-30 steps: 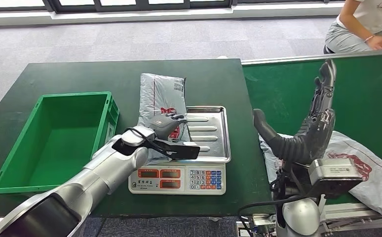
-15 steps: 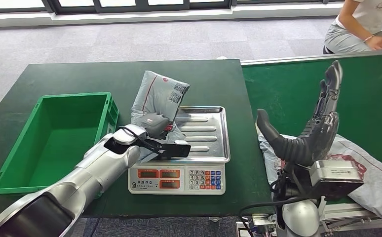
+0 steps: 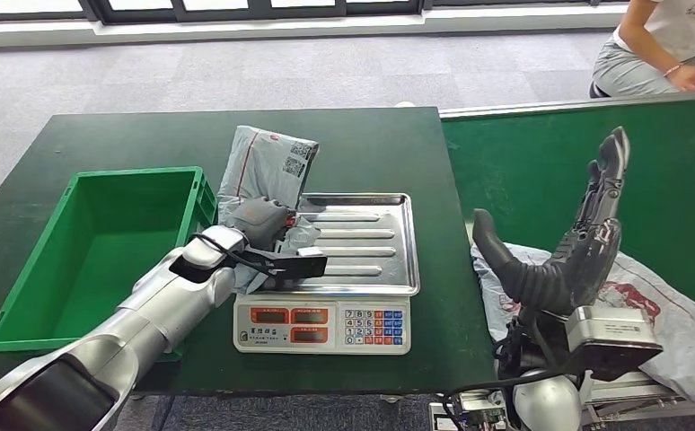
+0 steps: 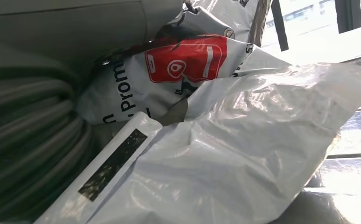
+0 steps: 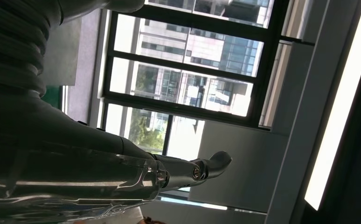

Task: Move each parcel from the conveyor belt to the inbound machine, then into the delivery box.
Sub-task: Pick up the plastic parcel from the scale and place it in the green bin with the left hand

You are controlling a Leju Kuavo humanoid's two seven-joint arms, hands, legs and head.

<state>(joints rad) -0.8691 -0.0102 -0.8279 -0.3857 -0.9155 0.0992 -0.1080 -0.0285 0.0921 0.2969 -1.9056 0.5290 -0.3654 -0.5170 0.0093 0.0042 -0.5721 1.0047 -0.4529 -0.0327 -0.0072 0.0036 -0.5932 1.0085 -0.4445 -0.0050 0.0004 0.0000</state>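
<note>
Parcel [image 3: 268, 171]: grey mailer held by the left hand, its near end bunched at the scale pan's left edge, its far end lifted over the dark table. The wrist view shows its red logo panel [image 4: 188, 58] and crumpled film close against the hand.
Box [image 3: 21, 269]: green crate at the far left of the table, open side up, just beside the scale; the parcel lies to its right.
Long axis: runs away from the robot, tilted slightly away from the box at the far end.
Left hand [image 3: 263, 220]: fingers clamped on the parcel's near end; the nearer hand to both parcel and box.
Key relation: the box lies directly left of the held parcel, so the next move looks like a sideways carry over the crate's right wall.
Scale [image 3: 326, 323]: steel pan [image 3: 371, 242] mostly bare, keypad facing the robot.
Right hand [image 3: 568, 242]: raised over the belt [image 3: 523, 171], fingers spread, holding nothing.
Second parcel [image 3: 676, 314]: lies on the belt behind the right hand, partly hidden by the wrist.
Hidden: the finger contact on the first parcel is covered by film; how much of it rests on the pan cannot be told. A person [image 3: 658, 45] is cut off at the top right.
</note>
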